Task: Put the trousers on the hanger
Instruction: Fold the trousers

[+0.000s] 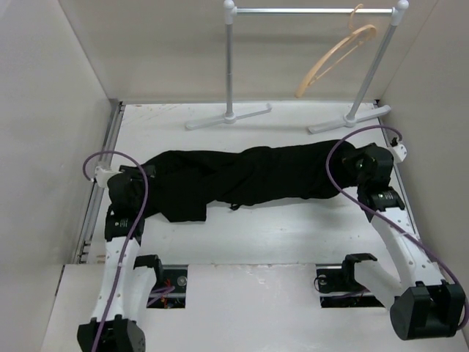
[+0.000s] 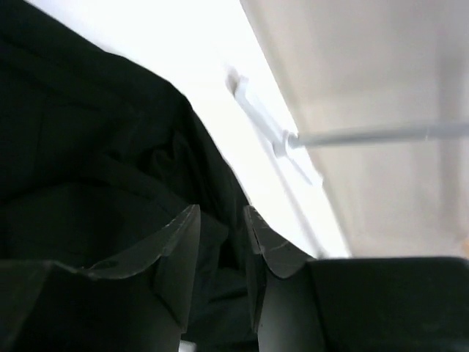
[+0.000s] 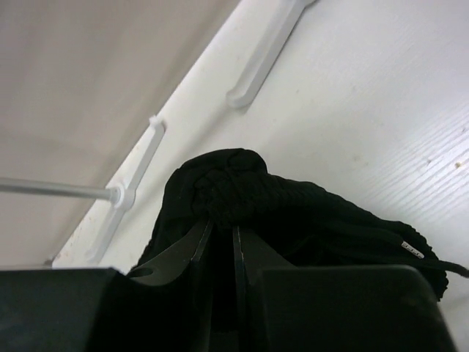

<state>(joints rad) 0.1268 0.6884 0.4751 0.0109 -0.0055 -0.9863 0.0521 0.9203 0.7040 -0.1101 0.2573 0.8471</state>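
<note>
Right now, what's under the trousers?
The trousers lie across the white table, which shows along their edges. Whatever is directly beneath the cloth is covered, so I cannot tell.

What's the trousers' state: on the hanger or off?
Off. The trousers lie bunched across the table; the hanger hangs bare on the rail.
</note>
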